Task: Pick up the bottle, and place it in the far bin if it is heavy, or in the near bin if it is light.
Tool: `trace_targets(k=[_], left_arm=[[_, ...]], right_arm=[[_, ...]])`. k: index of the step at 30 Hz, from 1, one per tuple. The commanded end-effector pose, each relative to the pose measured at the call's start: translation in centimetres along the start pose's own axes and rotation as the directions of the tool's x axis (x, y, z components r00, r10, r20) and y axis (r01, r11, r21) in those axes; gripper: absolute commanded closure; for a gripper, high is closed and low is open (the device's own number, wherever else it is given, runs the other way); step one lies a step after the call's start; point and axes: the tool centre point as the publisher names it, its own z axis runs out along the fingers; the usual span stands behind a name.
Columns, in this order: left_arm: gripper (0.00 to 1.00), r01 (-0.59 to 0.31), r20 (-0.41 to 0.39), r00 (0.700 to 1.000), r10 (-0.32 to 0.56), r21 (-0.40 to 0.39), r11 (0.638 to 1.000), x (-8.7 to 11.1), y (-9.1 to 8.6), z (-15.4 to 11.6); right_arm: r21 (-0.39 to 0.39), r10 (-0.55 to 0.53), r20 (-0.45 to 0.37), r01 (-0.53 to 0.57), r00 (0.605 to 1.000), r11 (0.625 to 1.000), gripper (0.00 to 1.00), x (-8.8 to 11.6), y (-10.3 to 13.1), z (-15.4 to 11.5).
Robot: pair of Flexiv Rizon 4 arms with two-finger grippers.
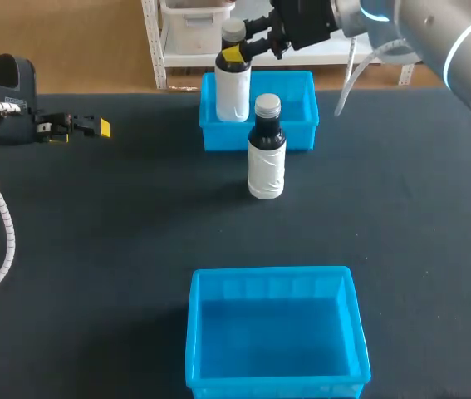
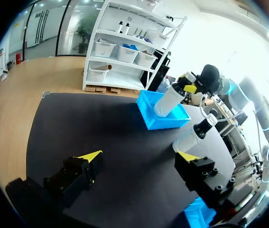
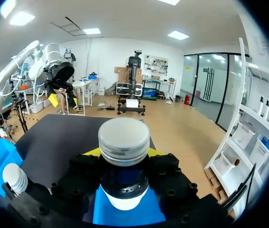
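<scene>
White bottle (image 1: 233, 91): grey screw cap, white body, upright. Lower end down within the left part of the far bin (image 1: 301, 81), just beside its left wall; contact with the bin floor cannot be told. Gripped at the neck, just under the cap, by the right tool (image 1: 233, 56). Both yellow tips pressed against the neck from two sides, spread no wider than the neck itself. Same grip seen in the right wrist view, with the cap rising between the fingers. Right arm (image 1: 434, 33) entering from the far right corner.

Far bin: blue, open-topped, at the far edge of the desk (image 1: 94, 249), about the middle. Blue floor showing in its right part.

Dark bottle (image 1: 266, 154): silver cap, dark shoulders, white label round the lower body. Upright on the desk just before the far bin's front wall, near the white bottle but apart from it. Print on the label too small to read; likewise on the white bottle.

Near bin (image 1: 268, 273): blue, open-topped, at the near edge, about the middle. Well apart from the dark bottle, with a broad band of black desk between.

Left tool (image 2: 140, 155): over the desk's left side, well apart from both bins and both bottles. Fingers spread wide, gripping and touching nothing, pointing towards the bottles. Broad black desk between it and the far bin.
</scene>
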Motion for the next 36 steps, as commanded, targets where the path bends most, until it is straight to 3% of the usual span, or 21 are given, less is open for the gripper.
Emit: trace_targets(k=[1, 36], left_arm=[[0.00, 0.000, 0.000, 1.000, 0.000, 0.000, 1.000, 0.0, 0.0, 0.0], [0.00, 0.000, 0.000, 1.000, 0.000, 0.000, 1.000, 0.0, 0.0, 0.0]], right_arm=[[-0.155, 0.007, -0.002, -0.007, 1.000, 0.988, 1.00, 0.0, -1.4, 0.7], [-0.195, 0.062, -0.027, -0.066, 0.998, 0.979, 1.00, 2.4, -1.7, 1.8]])
